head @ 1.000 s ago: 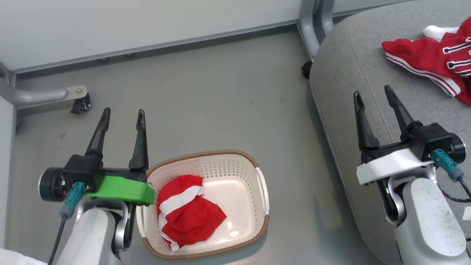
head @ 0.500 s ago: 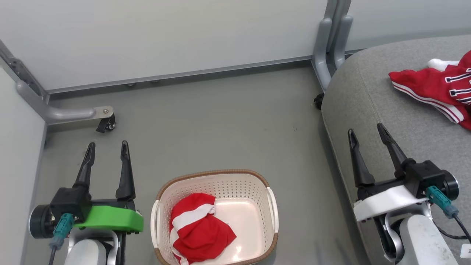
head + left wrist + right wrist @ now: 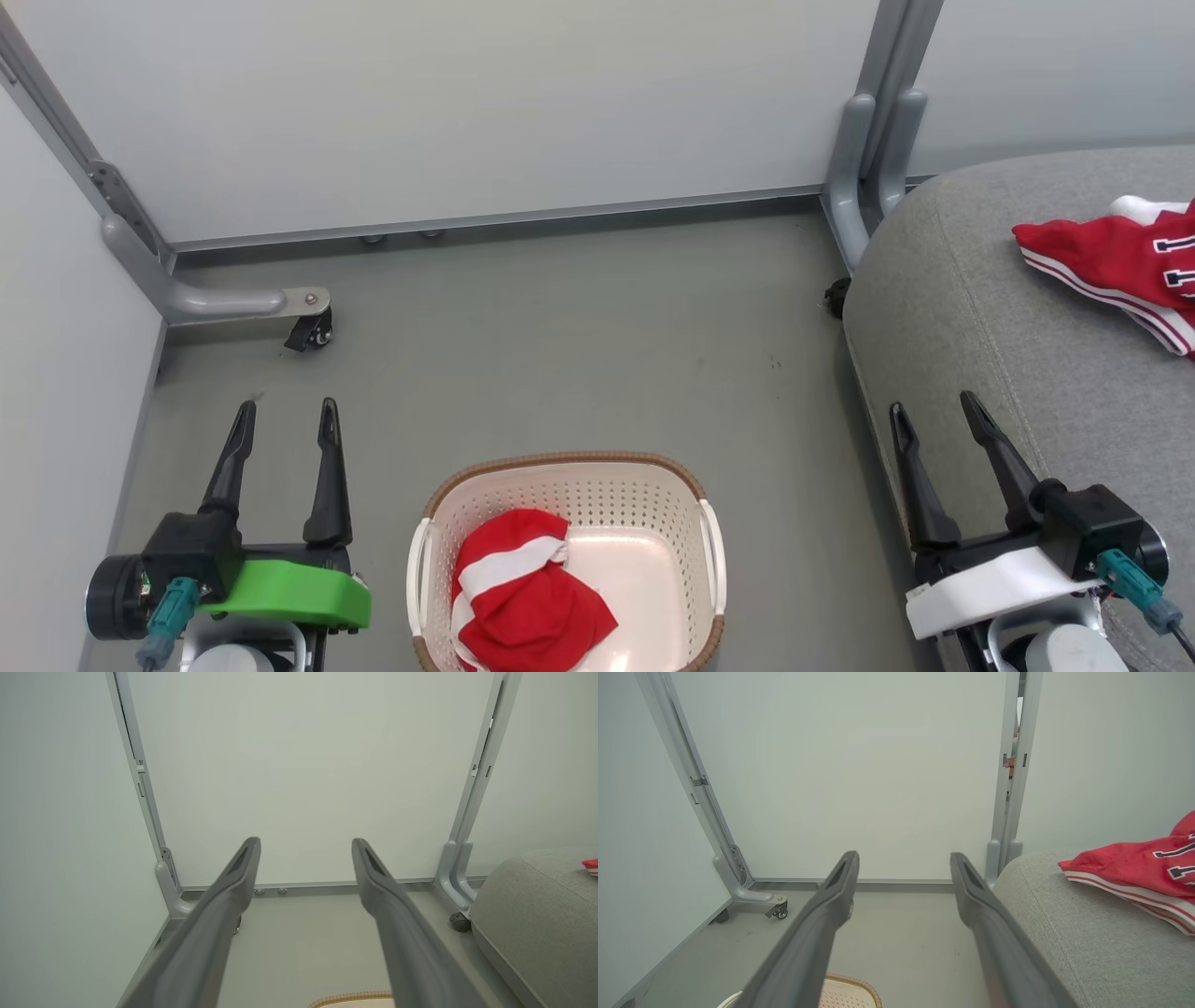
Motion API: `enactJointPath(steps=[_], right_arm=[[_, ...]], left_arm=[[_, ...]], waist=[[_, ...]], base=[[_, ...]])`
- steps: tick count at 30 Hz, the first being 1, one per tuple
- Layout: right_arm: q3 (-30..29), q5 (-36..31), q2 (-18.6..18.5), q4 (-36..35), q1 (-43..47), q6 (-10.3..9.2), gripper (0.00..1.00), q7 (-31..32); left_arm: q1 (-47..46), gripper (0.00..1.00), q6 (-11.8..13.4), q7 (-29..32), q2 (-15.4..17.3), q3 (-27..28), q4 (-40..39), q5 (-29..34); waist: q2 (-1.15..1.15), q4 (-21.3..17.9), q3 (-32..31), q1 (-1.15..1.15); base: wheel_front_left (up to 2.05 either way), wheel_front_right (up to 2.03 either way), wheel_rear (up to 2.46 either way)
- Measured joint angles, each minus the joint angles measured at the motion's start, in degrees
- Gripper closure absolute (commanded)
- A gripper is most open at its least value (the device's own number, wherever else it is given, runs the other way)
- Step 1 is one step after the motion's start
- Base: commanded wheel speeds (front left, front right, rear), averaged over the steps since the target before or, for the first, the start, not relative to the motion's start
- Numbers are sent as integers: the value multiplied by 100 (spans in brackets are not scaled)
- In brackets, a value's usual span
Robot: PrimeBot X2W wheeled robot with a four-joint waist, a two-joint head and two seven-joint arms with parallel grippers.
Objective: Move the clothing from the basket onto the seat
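Grey floor slides down my head view as the camera lifts. My left gripper, now apart from the basket, and right gripper hang spread, empty. One jersey lies on the seat; the striped piece waits in the basket, likely next.

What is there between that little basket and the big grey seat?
Nothing but a strip of bare grey floor lies between the basket and the seat, as the head view shows.
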Motion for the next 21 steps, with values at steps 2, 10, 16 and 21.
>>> enactJointPath(steps=[2,10,16,21], right_arm=[[-1,3,0,-25,81,0,0,-1],[-5,3,1,-87,154,0,0,-1],[-45,0,1,-91,153,0,0,-1],[-45,0,1,-89,149,0,0,-1]], left_arm=[[19,0,-24,0,-24,18,3,32],[32,0,-98,0,-86,47,9,120],[29,0,-145,0,-118,83,34,148],[21,0,-172,0,-133,102,55,179]], waist=[[0,30,-13,0],[0,44,46,0],[0,36,110,0],[0,27,143,0]], base=[[0,0,0],[0,0,0],[0,0,0],[0,0,0]])
